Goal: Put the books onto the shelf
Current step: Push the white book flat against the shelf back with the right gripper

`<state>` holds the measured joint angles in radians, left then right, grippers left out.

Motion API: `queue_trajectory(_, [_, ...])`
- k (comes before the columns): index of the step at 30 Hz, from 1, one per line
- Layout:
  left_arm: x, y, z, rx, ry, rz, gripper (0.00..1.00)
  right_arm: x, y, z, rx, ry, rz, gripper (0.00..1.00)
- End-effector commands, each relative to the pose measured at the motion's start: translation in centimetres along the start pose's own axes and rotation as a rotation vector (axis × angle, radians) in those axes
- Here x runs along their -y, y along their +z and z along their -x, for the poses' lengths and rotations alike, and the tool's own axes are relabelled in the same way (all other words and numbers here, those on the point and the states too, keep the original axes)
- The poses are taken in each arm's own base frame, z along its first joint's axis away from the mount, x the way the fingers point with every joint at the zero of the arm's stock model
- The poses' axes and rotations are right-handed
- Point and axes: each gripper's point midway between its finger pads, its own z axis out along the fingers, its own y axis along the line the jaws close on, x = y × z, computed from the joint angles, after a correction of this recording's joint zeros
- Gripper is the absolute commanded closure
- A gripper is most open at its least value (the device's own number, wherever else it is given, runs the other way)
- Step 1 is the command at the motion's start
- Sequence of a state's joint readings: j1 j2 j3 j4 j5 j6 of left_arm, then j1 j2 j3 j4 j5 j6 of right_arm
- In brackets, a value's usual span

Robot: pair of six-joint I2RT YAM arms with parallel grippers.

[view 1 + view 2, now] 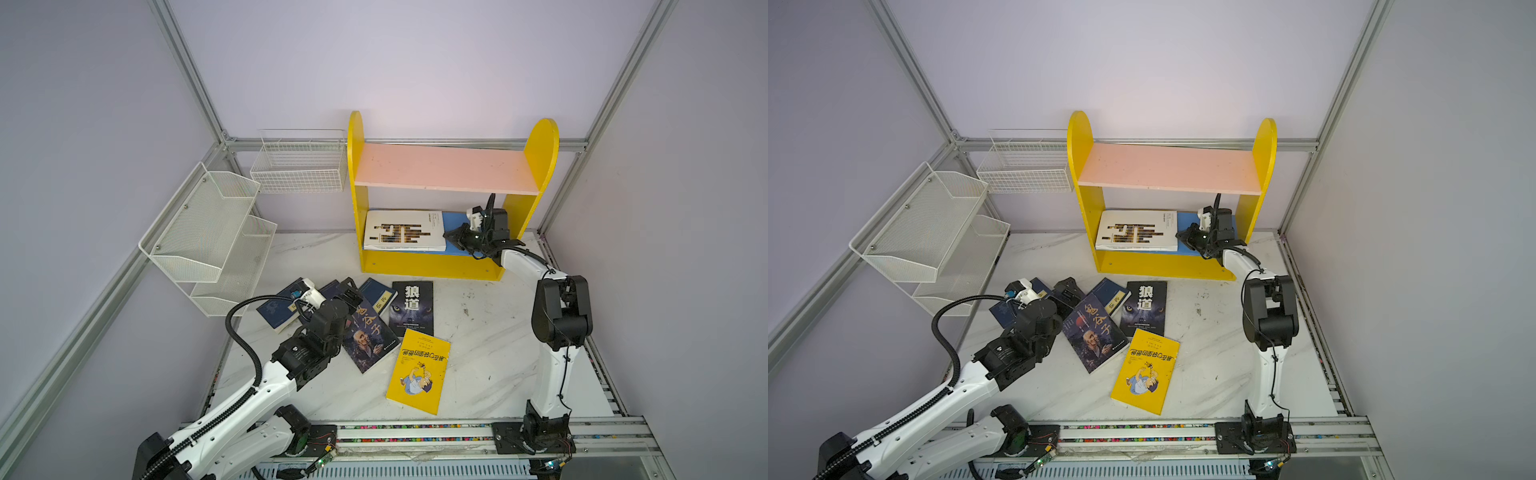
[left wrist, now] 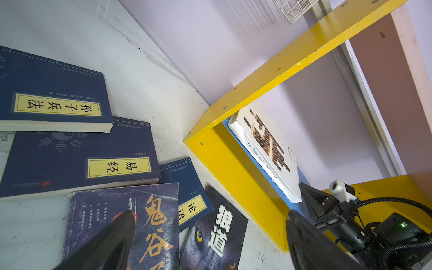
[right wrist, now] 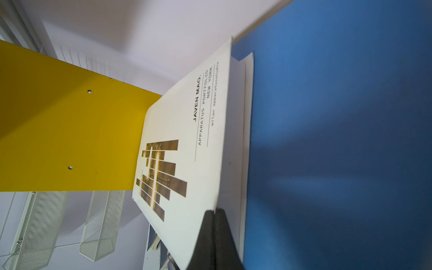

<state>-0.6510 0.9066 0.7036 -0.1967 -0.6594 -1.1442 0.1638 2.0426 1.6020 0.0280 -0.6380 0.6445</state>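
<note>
Presently, on hand:

- Shelf: at the back of the table. Pink board bare; blue board carried one item.
- White book: flat on the blue board, cover up, towards the left side panel. Lying so, it left the board's right end free.
- Right gripper: inside the lower bay at the white book's right edge. Its fingers were nearly closed, tips apparently pinching the book's edge. Judged: closed to grip the edge, sliding the book along the board.
- Left gripper: high over the loose books, fingers spread wide, holding nothing. Judged: opened ready for the next pick.
- Loose books, six, flat on the table before the shelf:
  - three navy books, overlapping;
  - portrait book, lying partly over them;
  - wolf book, alongside;
  - yellow book, nearest the front.
- Tally, judged: one of seven shelved.
</note>
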Motion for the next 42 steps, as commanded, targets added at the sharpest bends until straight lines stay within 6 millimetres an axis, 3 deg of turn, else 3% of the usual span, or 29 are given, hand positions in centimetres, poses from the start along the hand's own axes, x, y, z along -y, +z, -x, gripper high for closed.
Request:
queue_trajectory(1, [-1.4,0.1,-0.4,0.014,-0.006,0.020,0.01,0.4,-0.9,0.0,0.049,0.031,-0.051,1.00])
queue_trajectory(13, [-1.8,0.1,-0.7,0.007,-0.016,0.022,0.01,-0.6,0.9,-1.7,0.008,0.020,-0.038,1.00])
queue_trajectory(31, [-2.3,0.0,-0.9,0.005,-0.031,0.027,0.01,-1.2,0.9,-2.1,0.007,0.009,-0.049,1.00])
queue_trajectory(37, [-2.3,0.0,-0.9,0.007,-0.035,0.025,0.01,-1.2,0.6,-1.9,0.012,-0.016,-0.073,0.85])
queue_trajectory(42, [-2.3,0.0,-0.8,0.005,-0.033,0.027,0.00,-1.6,0.0,-1.2,0.037,-0.041,-0.094,0.68])
